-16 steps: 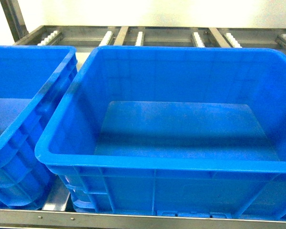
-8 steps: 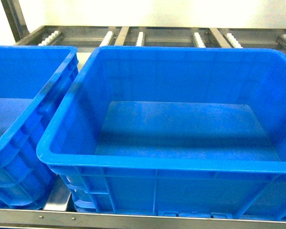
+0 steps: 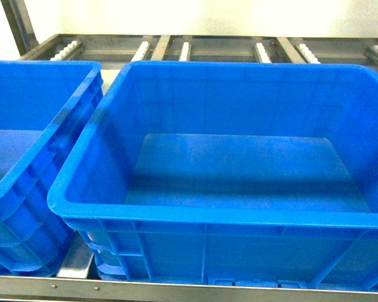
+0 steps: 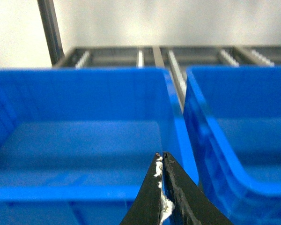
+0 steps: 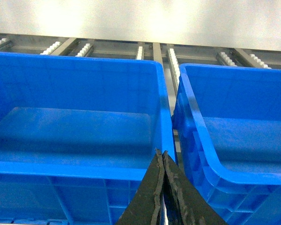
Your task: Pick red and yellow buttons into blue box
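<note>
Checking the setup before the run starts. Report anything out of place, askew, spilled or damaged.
Nothing looks spilled or damaged. The blue box sits level on the roller rack, its floor bare, with a second crate close beside it. One oddity: no red or yellow buttons appear in any view. Both grippers are shut and empty.

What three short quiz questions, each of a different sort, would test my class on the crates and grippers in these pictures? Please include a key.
1. True or false: a red button lies on the floor of the blue box in the head view.
2. Multiple choice: the left gripper has its jaws (A) wide open, (B) closed together, (C) clamped on a button.
3. Short answer: what stands to the left of the blue box in the head view?

Key:
1. False. The floor shows bare, with no buttons in any view.
2. B. The right gripper looks the same.
3. A second blue crate, with a narrow gap between them, on the roller rack.
</note>
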{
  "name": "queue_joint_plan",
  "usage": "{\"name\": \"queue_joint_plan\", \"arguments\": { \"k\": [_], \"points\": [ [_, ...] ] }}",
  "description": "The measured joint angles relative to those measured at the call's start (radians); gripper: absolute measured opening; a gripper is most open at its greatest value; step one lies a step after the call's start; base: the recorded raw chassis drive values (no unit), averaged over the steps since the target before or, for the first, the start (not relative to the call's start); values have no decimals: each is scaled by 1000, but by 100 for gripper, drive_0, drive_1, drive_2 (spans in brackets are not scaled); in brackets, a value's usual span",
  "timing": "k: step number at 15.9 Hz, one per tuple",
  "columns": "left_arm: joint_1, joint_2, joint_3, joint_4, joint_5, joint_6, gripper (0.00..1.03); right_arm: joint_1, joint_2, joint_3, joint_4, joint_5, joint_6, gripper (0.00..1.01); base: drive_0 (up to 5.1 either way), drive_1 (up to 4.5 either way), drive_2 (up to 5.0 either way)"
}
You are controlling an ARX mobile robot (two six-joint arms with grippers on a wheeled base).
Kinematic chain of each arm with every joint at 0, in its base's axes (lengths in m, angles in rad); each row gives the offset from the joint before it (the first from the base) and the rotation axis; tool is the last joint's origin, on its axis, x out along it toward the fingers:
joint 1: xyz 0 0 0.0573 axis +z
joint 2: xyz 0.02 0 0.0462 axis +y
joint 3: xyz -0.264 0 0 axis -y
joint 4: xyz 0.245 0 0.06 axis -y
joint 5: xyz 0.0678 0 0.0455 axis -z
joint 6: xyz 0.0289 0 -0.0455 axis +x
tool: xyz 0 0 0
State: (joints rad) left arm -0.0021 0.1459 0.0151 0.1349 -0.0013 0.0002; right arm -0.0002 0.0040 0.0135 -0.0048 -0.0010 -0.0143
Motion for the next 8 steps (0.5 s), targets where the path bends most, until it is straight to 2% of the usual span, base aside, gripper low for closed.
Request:
{"name": "queue_joint_plan", "arguments": {
  "k": [1,2,7,8],
  "points": [
    [0,-106,-1,-148,2,0,2,0,0,0,0,0,0,2,0,0,0],
    [0,-135,2,-119,2,0,2,0,0,0,0,0,0,2,0,0,0],
    [0,-136,0,-139,2,0,2,0,0,0,1,-1,0,2,0,0,0],
    [0,-136,0,-140,1,0,2,0,0,0,0,-1,0,7,0,0,0]
  ]
}}
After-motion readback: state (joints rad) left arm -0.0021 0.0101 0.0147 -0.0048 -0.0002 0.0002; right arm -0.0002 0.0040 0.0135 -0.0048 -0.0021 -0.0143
